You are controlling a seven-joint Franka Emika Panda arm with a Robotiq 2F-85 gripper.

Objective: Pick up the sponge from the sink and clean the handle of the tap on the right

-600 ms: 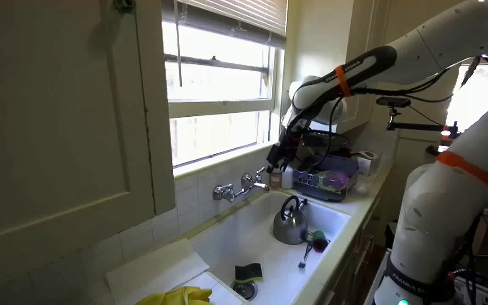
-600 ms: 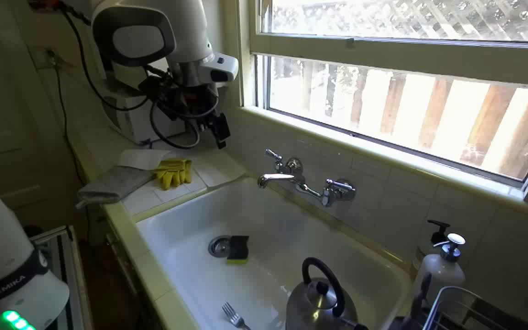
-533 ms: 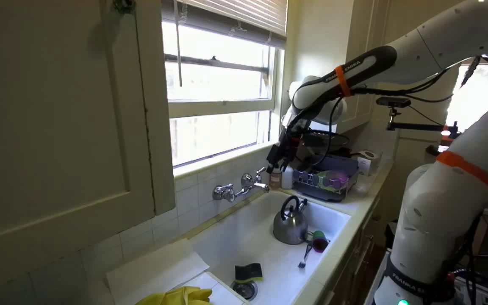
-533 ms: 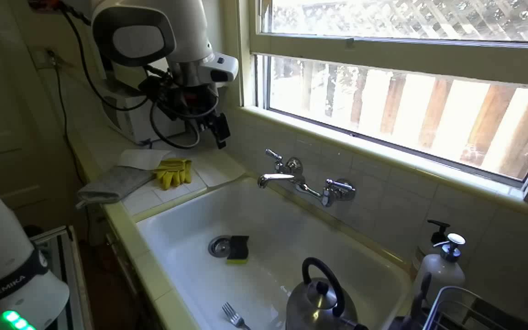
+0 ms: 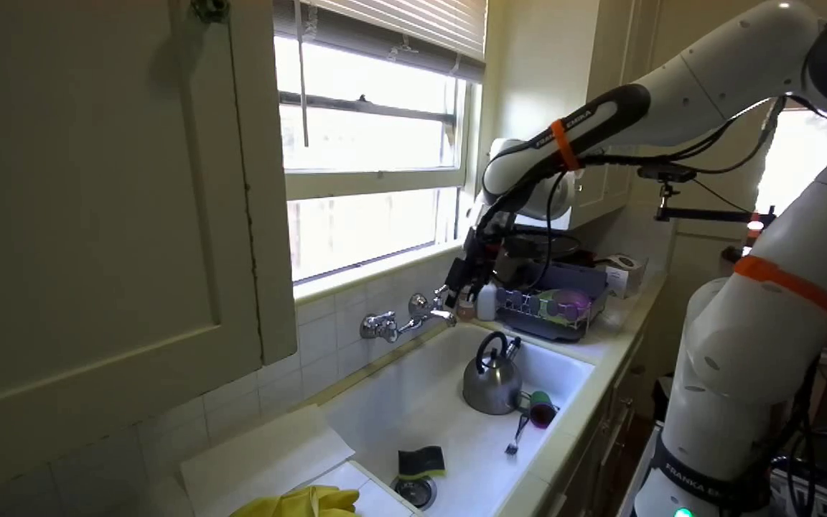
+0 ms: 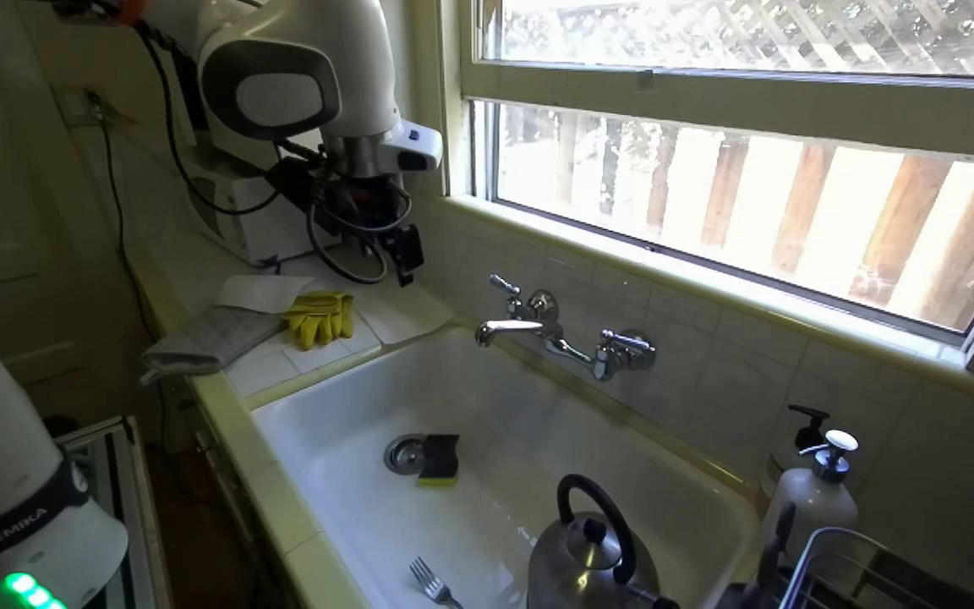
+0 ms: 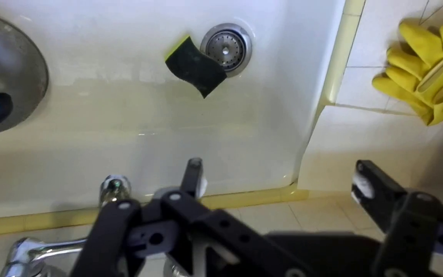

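Observation:
The dark sponge (image 7: pixel 195 68) with a yellow edge lies on the floor of the white sink (image 7: pixel 110 107), touching the drain's rim. Both exterior views show that sponge (image 5: pixel 421 462) (image 6: pixel 440 457) lying there. A silver tap (image 6: pixel 567 348) is fixed to the tiled wall above the sink; its handle on the right (image 6: pixel 620 341) shows bare metal. In the wrist view the tap's spout (image 7: pixel 114 185) appears at lower left, partly behind a finger. My gripper (image 7: pixel 279 163) is open, fingers wide apart, nothing between them. It hangs high near the wall, above the sink's back corner, well away from the sponge.
A steel kettle (image 6: pixel 593 554), a fork (image 6: pixel 429 582) and a green cup (image 5: pixel 540 408) are in the sink. Yellow gloves (image 7: pixel 421 71) and a grey cloth (image 6: pixel 212 338) lie on the counter. Soap bottles (image 6: pixel 812 499) and a dish rack (image 5: pixel 553 305) stand beyond the kettle.
The arm has come down a little, and the gripper sits slightly lower than before. Sponge, kettle and gloves have kept their places.

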